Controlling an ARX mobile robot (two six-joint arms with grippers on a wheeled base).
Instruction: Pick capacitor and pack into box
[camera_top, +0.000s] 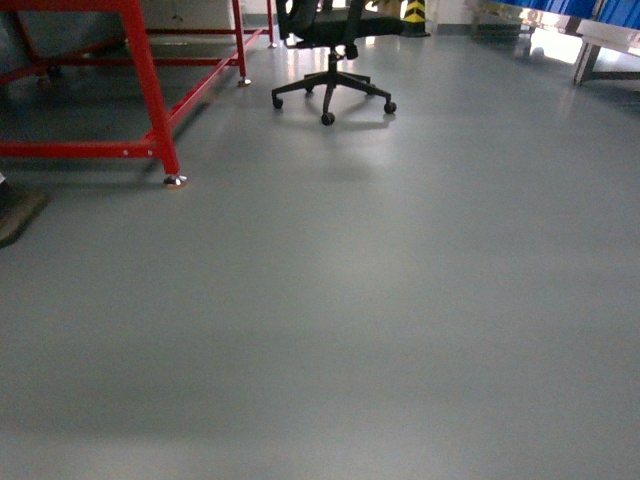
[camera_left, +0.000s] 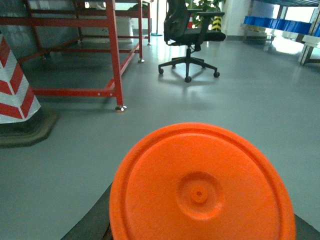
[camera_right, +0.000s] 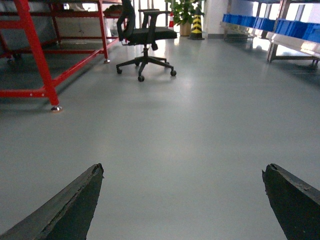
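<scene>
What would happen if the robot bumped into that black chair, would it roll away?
Probably yes. The black chair stands on a star base with small caster wheels, and the grey floor looks smooth and shiny, so a push would likely send it gliding. It might also spin, since such seats usually swivel. Its wide base suggests it would not tip easily.

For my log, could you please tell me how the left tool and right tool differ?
The left tool holds an orange disc; the right tool is empty. The right tool's fingers show plainly, spread wide; the left tool's are mostly hidden by the disc. Both hang over grey floor.
</scene>
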